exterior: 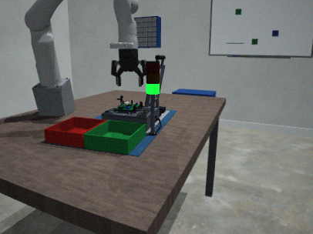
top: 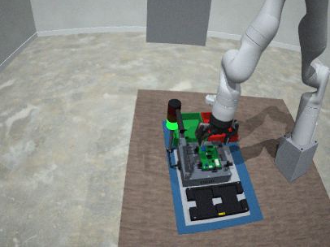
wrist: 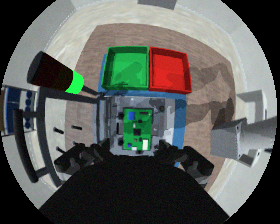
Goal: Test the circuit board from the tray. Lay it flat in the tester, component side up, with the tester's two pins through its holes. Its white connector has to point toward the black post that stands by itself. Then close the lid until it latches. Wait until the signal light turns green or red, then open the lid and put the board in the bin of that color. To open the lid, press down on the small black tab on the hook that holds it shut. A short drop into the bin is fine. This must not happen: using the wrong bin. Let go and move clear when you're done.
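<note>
Circuit board (top: 210,158) is seen from the top lying flat in the tester (top: 205,173), mid-desk, with the gripper (top: 216,138) spread wide and empty above it. In the exterior view the signal light (exterior: 153,88) glows green. On the wrist cam, the green bin (wrist: 126,68) and red bin (wrist: 169,70) are shown beyond the board.

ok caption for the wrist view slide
Open claw hovers above the circuit board in the tester, green light lit.

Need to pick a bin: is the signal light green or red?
Green: the black signal tower shows a lit green band; its upper segment is dark.
</note>
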Robot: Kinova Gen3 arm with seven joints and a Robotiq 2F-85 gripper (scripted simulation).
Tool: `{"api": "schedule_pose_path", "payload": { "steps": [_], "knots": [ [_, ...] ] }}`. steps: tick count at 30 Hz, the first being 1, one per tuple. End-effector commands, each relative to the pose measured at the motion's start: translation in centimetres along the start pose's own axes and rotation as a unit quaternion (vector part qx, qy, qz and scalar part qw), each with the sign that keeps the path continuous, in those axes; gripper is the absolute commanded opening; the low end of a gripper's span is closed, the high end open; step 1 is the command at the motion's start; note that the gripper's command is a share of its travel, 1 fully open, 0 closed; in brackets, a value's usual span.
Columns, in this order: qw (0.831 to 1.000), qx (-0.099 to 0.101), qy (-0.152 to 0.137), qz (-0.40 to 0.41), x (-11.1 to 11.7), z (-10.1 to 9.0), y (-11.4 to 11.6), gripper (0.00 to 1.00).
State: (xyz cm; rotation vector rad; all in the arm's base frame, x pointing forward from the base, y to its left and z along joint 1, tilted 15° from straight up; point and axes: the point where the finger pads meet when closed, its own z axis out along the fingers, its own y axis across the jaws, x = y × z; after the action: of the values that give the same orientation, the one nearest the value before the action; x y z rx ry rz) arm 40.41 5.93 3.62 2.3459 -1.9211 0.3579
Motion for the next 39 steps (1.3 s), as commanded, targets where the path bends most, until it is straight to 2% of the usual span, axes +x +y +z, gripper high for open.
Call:
{"api": "schedule_pose_path", "payload": {
  "steps": [1, 10, 39],
  "knots": [
    [1.0, -0.01, 0.006, 0.006, 0.8, 1.5, 0.5, 1.0],
    [1.0, -0.01, 0.006, 0.006, 0.8, 2.5, 0.5, 1.0],
    [1.0, -0.01, 0.006, 0.006, 0.8, 3.0, 0.5, 1.0]
  ]
}}
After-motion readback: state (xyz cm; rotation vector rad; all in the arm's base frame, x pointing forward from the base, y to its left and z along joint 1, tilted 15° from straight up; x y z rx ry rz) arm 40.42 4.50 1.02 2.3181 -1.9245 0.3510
